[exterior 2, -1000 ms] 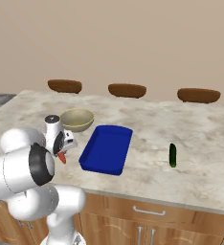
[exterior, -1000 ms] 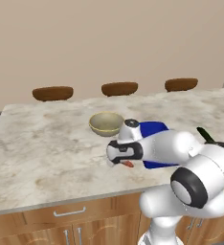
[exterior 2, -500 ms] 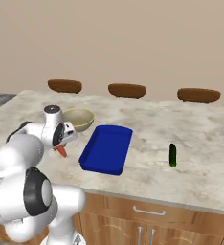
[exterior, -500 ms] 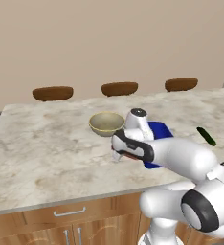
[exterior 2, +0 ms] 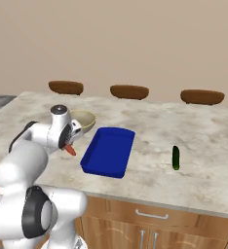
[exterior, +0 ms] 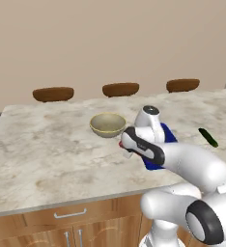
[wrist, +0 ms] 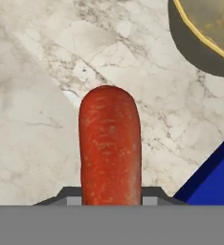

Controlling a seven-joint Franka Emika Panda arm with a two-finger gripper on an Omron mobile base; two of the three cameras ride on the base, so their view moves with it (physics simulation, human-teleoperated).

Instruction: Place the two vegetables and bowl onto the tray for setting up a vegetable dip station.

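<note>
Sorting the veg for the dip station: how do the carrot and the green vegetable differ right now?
The carrot is orange-red; the green vegetable is dark green. The carrot is held in the pincer above the counter, left of the tray; the green vegetable lies on the counter, right of it. Both are small and elongated.

An orange-red carrot (wrist: pixel 110 148) hangs lifted above the worktop (exterior 2: pixel 150 131) between the beige bowl (exterior 2: pixel 83 120) and the empty blue tray (exterior 2: pixel 108 151), while the dark green vegetable (exterior 2: pixel 175 157) lies flat well right of the tray.
</note>
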